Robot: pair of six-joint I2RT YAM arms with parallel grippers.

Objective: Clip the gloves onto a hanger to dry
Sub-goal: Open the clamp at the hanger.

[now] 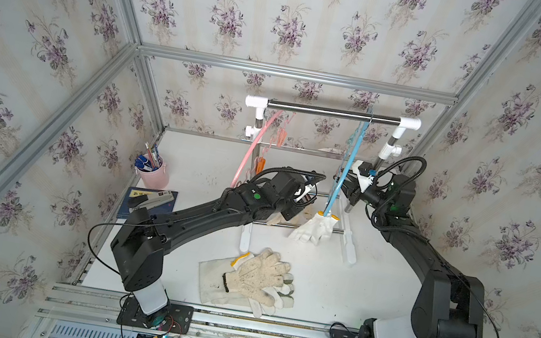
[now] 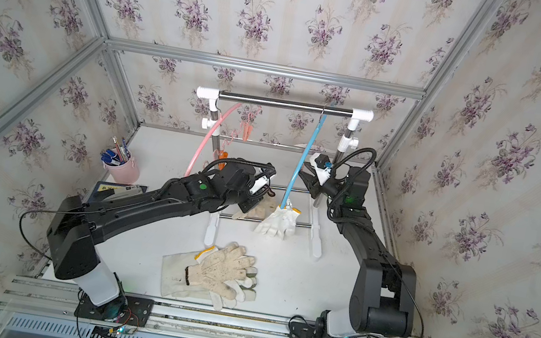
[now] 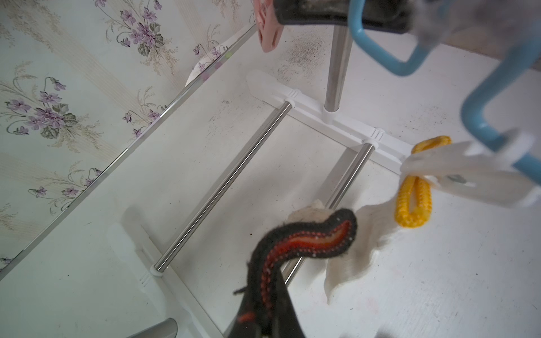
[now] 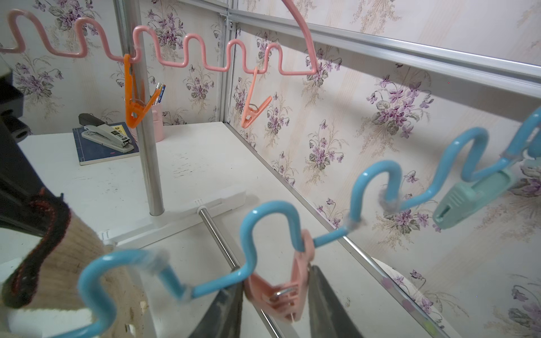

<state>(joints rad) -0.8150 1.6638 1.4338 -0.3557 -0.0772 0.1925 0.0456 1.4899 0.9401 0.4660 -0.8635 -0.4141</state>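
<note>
My left gripper (image 3: pixel 263 307) is shut on the black-and-red cuff of a dirty beige knitted glove (image 3: pixel 307 240), held beside the blue hanger (image 1: pixel 346 164) that hangs from the rack bar. A white glove with a yellow cuff (image 1: pixel 315 228) hangs from a clip at the hanger's low end. My right gripper (image 4: pixel 275 281) reaches in from the right. Its jaws press on both handles of a pink clip (image 4: pixel 281 292) that hangs on the blue hanger (image 4: pixel 263 210). More gloves (image 1: pixel 258 273) lie piled at the table's front, a beige knitted one on top of off-white canvas ones.
The drying rack (image 1: pixel 331 112) stands at the back with a pink hanger (image 1: pixel 259 138) that carries orange clips. A teal clip (image 4: pixel 474 199) hangs further along the blue hanger. A pink pen cup (image 1: pixel 153 172) and a stapler on a blue book (image 1: pixel 152 200) sit at the left.
</note>
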